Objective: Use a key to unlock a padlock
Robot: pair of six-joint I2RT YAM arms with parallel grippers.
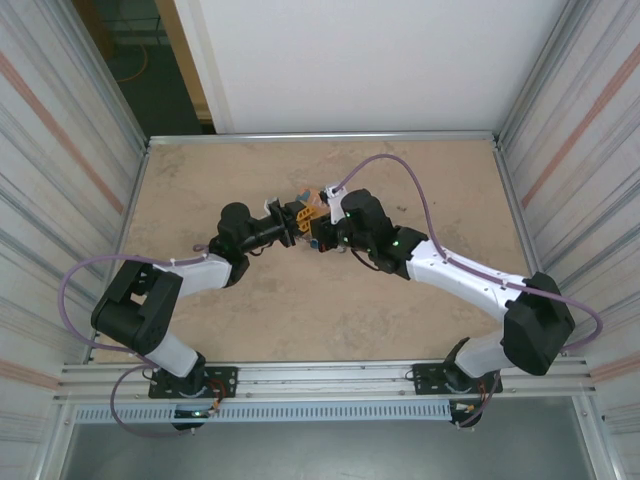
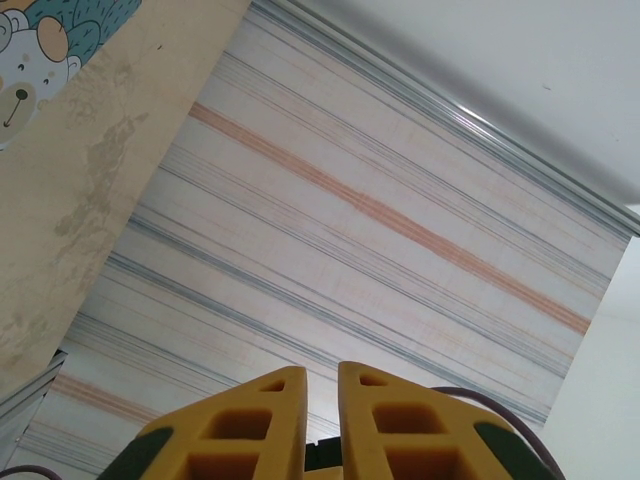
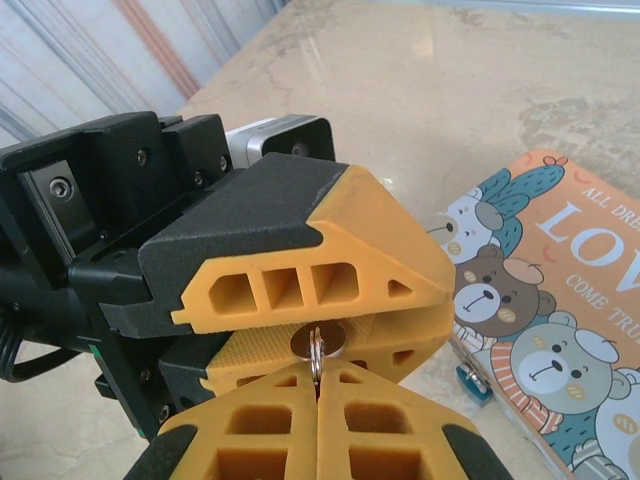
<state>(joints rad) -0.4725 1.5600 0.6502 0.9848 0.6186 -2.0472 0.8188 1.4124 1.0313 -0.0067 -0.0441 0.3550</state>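
Note:
In the right wrist view the key's round copper-coloured head point(image 3: 318, 342) is pinched between the yellow fingers point(image 3: 300, 290) of my left gripper point(image 3: 445, 305), which comes in from the left. Its ring point(image 3: 316, 362) runs down into my right gripper point(image 3: 318, 378), which is shut on it. The tiny blue padlock point(image 3: 474, 385) hangs on the side of the picture box point(image 3: 545, 290) at the right, apart from both grippers. From above, my left gripper point(image 1: 297, 218) and right gripper point(image 1: 322, 237) meet tip to tip at mid table. In its own wrist view my left gripper point(image 2: 322, 372) shows a narrow gap.
The bear-printed box marked "LOVE" lies flat on the beige table point(image 3: 480, 90), just beyond the grippers; an orange bit of it point(image 1: 314, 206) shows from above. Striped walls point(image 1: 60, 150) close in the table on both sides. A purple cable point(image 1: 400, 175) loops over the right arm.

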